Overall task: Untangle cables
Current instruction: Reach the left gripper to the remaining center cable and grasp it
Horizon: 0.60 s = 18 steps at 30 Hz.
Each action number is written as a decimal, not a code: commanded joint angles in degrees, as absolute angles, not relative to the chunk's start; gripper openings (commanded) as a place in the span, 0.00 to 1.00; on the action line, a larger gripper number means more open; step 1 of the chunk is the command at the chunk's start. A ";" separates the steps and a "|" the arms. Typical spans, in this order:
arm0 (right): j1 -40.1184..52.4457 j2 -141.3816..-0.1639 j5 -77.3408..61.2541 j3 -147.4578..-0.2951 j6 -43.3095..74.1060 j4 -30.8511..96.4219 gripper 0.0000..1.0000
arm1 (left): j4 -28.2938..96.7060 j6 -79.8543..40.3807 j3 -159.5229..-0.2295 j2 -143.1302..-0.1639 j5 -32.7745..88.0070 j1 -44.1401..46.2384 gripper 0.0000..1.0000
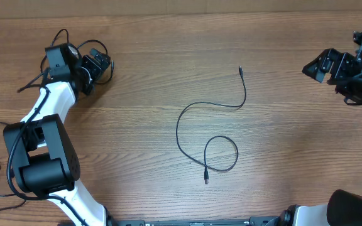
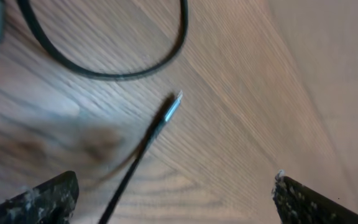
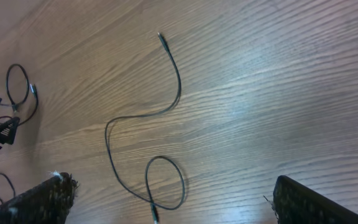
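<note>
Bench (image 1: 168, 37): brown wood with a fine straight grain and a matte finish.

Centre cable (image 1: 178, 129): one thin, smooth black cord lying loose and flat mid-bench. It runs from a small plug at the far end, bends into an S, then closes one round loop where it crosses itself. It ends in a second small plug at the near end. I see no knot in it.

Second cable (image 2: 166, 115): thin black strand with a pale metallic plug tip, blurred in the left wrist view. The tip rests on the wood between the fingers of the left tool (image 1: 105, 66), touching neither of them. I can also see a black loop on the bench beyond it, but I cannot tell whose it is.

The left tool sits at the far left of the bench, well apart from the centre cable. Its fingers are spread wide and grip nothing.

Right tool (image 1: 308, 68): at the far right, also well apart from the centre cable. Its dark, rough-faced fingers (image 3: 48, 193) are spread wide, with nothing held.
</note>
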State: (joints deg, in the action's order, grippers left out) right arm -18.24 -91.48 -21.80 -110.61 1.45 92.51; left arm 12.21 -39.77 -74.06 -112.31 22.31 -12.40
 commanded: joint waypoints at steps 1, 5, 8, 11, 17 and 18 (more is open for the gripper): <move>-17.96 -91.44 -20.51 -110.59 0.99 91.79 1.00 | 16.36 -31.97 -78.02 -109.89 25.06 -12.29 1.00; -17.96 -91.44 -20.51 -110.59 0.99 91.79 1.00 | 28.27 -25.65 -83.20 -104.01 22.39 -12.29 1.00; -17.96 -91.44 -20.53 -110.59 0.97 91.83 1.00 | 40.82 -25.69 -86.39 -98.91 12.58 -12.29 1.00; -17.96 -91.44 -20.56 -110.59 0.99 91.81 1.00 | 47.05 -25.56 -86.94 -95.74 10.35 -12.29 0.99; -17.96 -91.44 -20.58 -110.59 0.97 91.81 1.00 | 54.08 -17.72 -86.94 -92.60 10.59 -9.87 1.00; -17.96 -91.44 -20.58 -110.59 0.99 91.81 1.00 | 54.96 -16.71 -86.94 -92.60 10.63 -9.04 1.00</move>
